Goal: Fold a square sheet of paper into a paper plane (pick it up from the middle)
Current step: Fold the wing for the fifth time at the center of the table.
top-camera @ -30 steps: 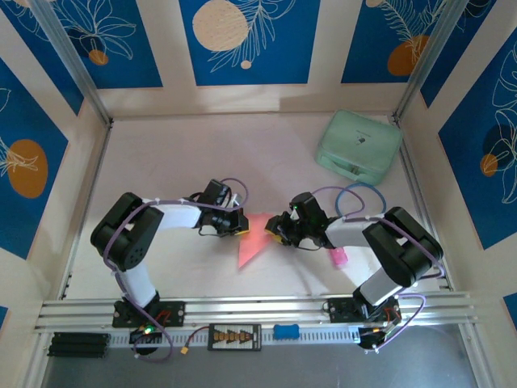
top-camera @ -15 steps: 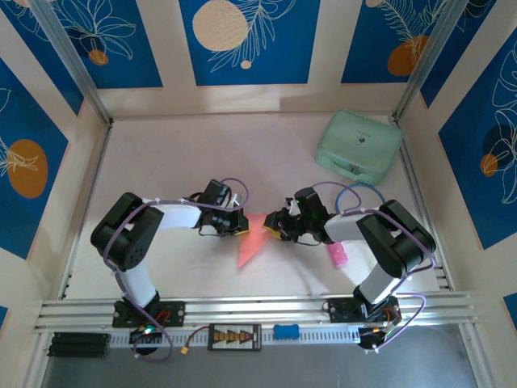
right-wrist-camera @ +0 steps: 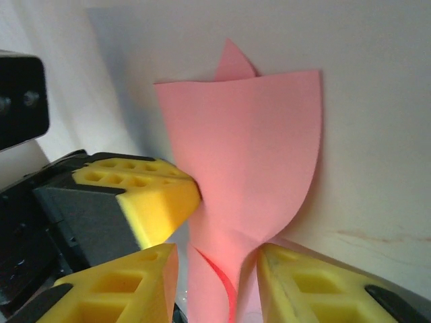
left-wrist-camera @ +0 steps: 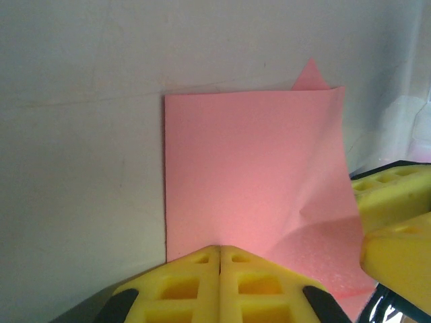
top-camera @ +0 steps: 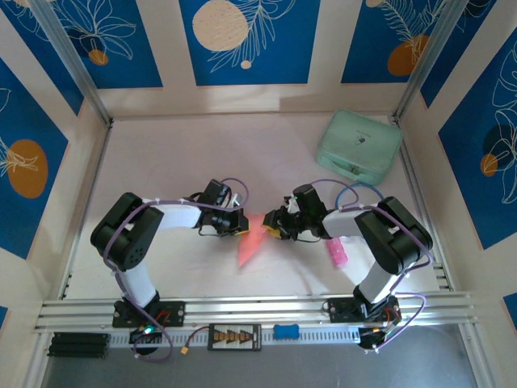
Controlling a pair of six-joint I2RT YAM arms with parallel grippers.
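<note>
Now pink paper [left-wrist-camera: 242,168] partly folded, edges curling.

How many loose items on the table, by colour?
Salmon-pink: 1, the square sheet of paper, partly folded, between the left gripper and right gripper
Bright pink: 1, stick-shaped object
Mint-green: 1, case
Total: 3

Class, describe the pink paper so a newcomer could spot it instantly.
Find the mint-green case at the table's far right, then look near and left to where both arms meet. The paper lies between them: thin, flat, salmon-pink, unlike the chunky bright-pink stick.
</note>
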